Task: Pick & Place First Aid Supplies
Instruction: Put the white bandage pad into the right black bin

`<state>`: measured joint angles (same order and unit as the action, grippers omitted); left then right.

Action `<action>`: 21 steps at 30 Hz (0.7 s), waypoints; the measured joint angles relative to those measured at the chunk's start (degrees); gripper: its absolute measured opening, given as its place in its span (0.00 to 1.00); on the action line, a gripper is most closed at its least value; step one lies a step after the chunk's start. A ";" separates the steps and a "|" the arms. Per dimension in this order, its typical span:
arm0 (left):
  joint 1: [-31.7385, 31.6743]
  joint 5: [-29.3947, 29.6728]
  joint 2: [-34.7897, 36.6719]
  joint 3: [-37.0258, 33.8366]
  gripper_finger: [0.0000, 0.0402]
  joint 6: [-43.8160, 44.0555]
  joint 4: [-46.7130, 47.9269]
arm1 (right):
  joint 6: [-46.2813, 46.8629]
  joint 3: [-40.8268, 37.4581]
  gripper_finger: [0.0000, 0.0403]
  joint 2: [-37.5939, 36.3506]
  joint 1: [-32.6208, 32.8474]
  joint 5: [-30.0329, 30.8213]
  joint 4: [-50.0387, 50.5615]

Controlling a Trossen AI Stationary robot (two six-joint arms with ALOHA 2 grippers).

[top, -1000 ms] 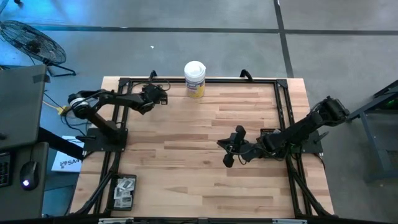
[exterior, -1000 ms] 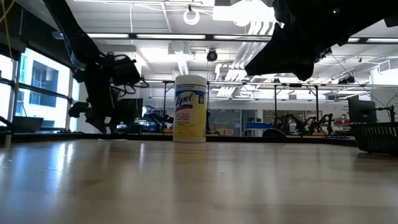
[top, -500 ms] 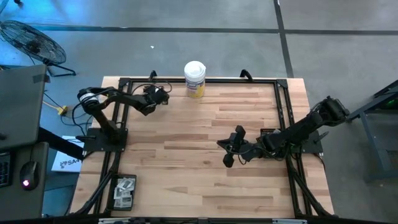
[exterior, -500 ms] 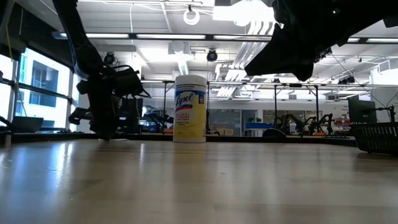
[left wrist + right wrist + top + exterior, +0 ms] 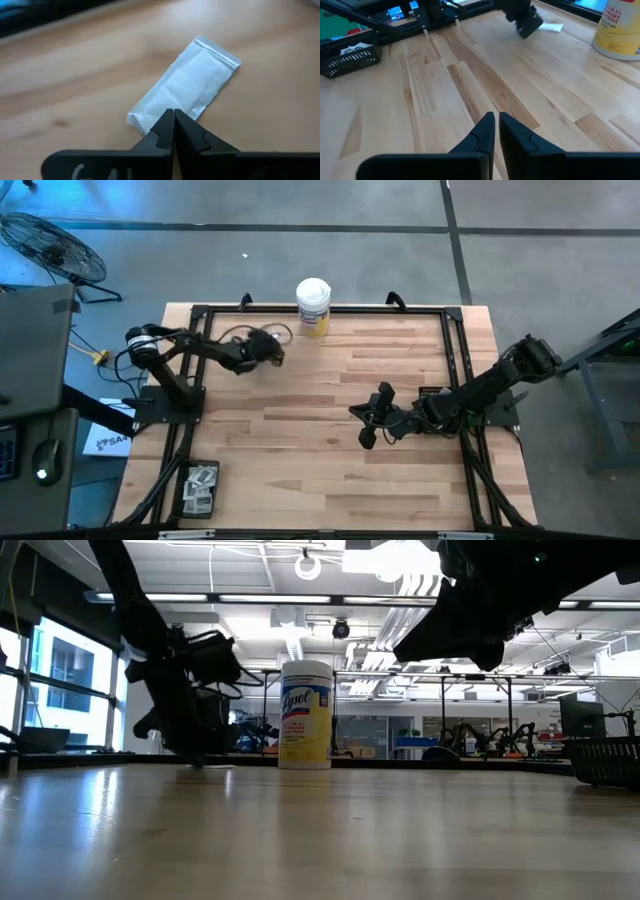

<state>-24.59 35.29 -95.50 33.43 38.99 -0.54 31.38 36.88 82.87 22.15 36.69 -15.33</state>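
On the wooden table (image 5: 300,470), the canister (image 5: 313,306) stands at twelve o'clock, on the far edge. The left gripper (image 5: 272,352) sits at about ten o'clock from the table's middle, at seven o'clock from the canister and near it. A flat packet (image 5: 184,86) is held low over the wood in the left gripper's closed tips. The right gripper (image 5: 366,425) hangs near the table's middle, slightly toward four o'clock. A black basket (image 5: 198,489) holding more packets rests at the seven o'clock corner.
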 joint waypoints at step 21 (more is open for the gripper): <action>34.60 -8.99 -0.39 -0.33 0.01 -5.21 -13.95 | -6.79 0.00 0.06 5.09 -0.02 -4.88 -3.53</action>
<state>10.00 26.30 -95.90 33.10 33.77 -14.48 24.60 36.88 87.96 22.13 31.81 -18.87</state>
